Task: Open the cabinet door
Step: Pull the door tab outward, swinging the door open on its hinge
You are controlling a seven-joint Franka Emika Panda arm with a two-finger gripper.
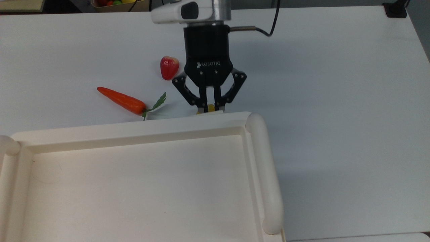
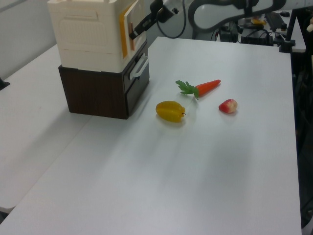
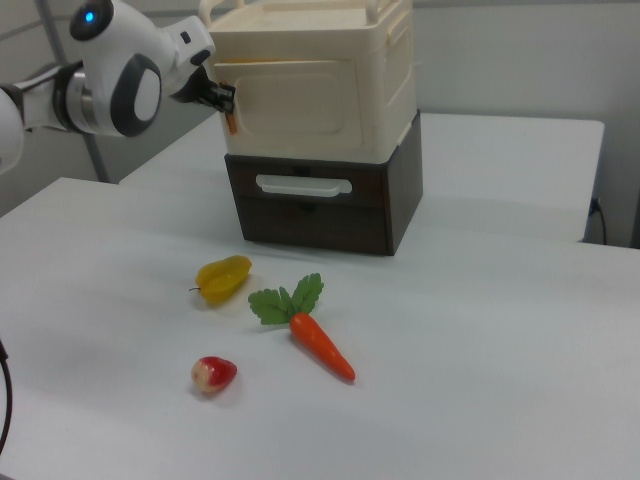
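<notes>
so the gripper (image 1: 209, 108) has its fingers pinched together on the orange-brown handle strip near the free edge of the door (image 2: 128, 23), and that door sits cracked open a bit at the front of the cabinet (image 2: 88, 29), which is stacked on a dark brown drawer unit (image 2: 100, 93) up at about 10 o'clock in the left view. to do this bit well i'd keep the pinch firm and pull along the arc the door wants to swing on, not straight out, since a straight tug could slip off the thin handle or drag the whole cabinet across the table (image 2: 205, 161). slow and steady, wrist turning with the panel. the door itself is a thin flat cream-white panel with a slim rim, and in the left view an orange strip (image 2: 123, 36) shows in the gap where it has come away from the body. carrot (image 1: 121, 100), strawberry (image 1: 169, 67) and the yellow pepper (image 2: 170, 111) lie on the table around 3 to 4 o'clock of the cabinet in the left view, near the swing path i think, so worth watching.
</notes>
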